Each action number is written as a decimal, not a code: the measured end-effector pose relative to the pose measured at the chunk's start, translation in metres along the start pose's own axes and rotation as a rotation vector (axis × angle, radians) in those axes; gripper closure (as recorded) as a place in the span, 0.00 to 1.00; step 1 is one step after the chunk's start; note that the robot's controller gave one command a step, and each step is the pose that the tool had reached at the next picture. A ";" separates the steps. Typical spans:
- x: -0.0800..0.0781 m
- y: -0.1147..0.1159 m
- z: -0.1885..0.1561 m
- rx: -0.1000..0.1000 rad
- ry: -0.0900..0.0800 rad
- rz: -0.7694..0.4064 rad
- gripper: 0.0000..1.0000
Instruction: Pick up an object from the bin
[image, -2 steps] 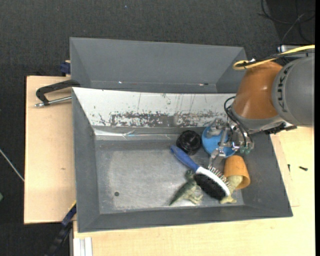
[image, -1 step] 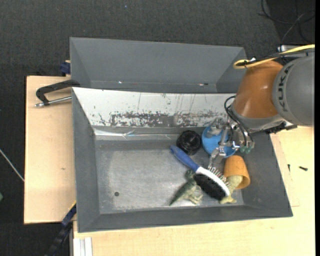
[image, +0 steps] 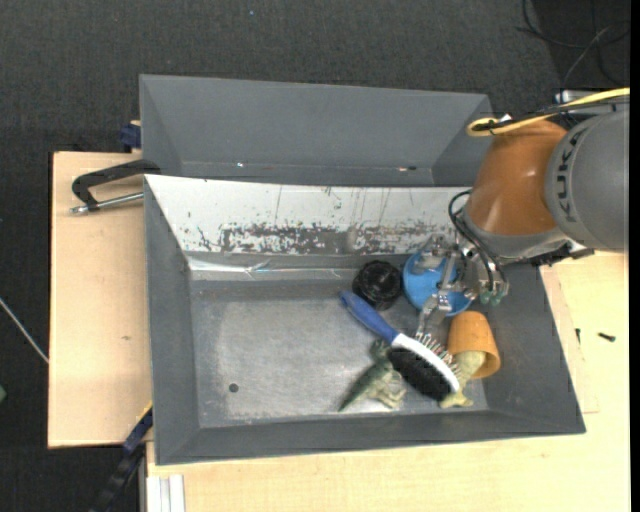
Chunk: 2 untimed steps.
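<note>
Fingers (image: 441, 303) beside blue round thing (image: 419, 281), opening unclear, black disc (image: 377, 283), blue-handled brush (image: 418, 367), orange cup (image: 472, 344) close by

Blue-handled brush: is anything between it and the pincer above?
Nothing visible covers the brush. The pincer hangs just beyond its bristles, beside a blue thing; an orange cup lies close beside the brush head.

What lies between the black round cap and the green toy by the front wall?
The blue plastic handle of the black-headed brush crosses that stretch, in the camera view.
</note>
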<state>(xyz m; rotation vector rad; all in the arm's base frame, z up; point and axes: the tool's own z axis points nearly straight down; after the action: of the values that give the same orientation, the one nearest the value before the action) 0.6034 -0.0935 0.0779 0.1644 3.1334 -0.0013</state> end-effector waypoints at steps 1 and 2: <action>-0.001 0.000 -0.001 0.000 0.000 0.000 0.00; 0.002 0.001 -0.002 -0.001 0.022 -0.002 1.00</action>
<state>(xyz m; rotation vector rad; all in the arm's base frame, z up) 0.6012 -0.0927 0.0800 0.1629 3.1558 0.0029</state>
